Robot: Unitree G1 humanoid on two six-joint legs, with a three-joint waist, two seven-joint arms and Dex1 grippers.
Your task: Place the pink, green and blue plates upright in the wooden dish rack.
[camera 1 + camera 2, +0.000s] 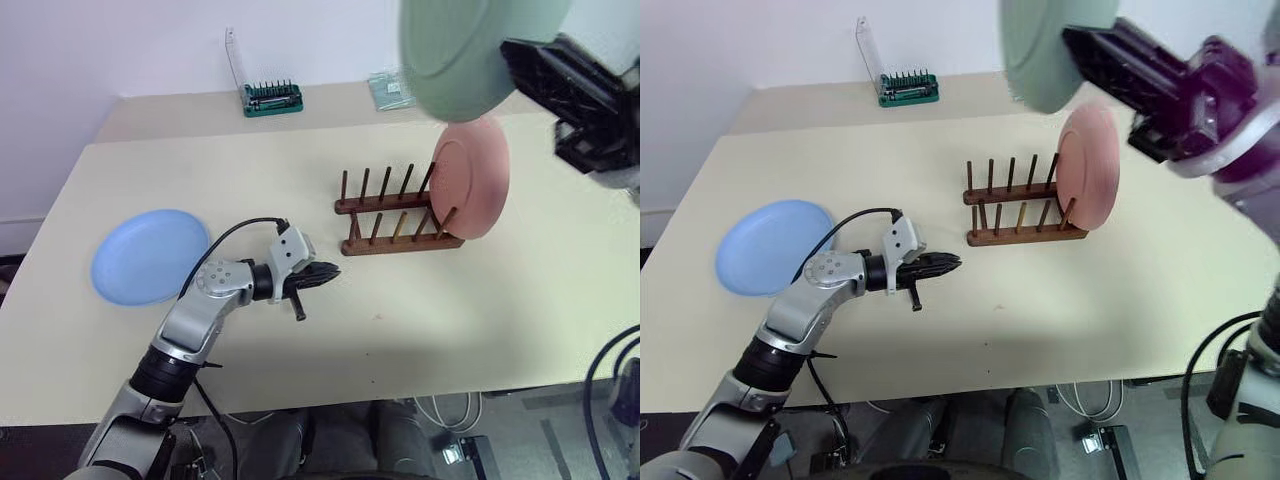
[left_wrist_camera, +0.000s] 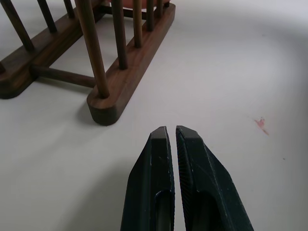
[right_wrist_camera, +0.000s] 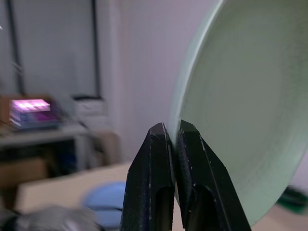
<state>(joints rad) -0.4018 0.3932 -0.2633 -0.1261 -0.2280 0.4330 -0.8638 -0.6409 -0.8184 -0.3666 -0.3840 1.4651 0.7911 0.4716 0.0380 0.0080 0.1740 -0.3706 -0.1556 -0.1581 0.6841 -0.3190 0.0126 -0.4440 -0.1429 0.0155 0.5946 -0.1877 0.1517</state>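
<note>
Green plate held high, rack waiting below

The right gripper (image 3: 172,132), clamped on the green plate (image 1: 465,50)'s rim, holds it above the wooden dish rack (image 1: 395,215), whose pink plate (image 1: 472,180) fills the end slot; open slots lie leftward. Left gripper (image 2: 172,134) is pinched empty; blue plate (image 1: 150,255) lies flat.

Bright even light, soft shadows (background behind green plate (image 3: 240,110) blurred)

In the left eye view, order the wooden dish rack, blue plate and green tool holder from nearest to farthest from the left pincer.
From the left pincer:
1. Wooden dish rack, just beyond its tips.
2. Blue plate, on the table's left.
3. Green tool holder, at the far edge.
</note>
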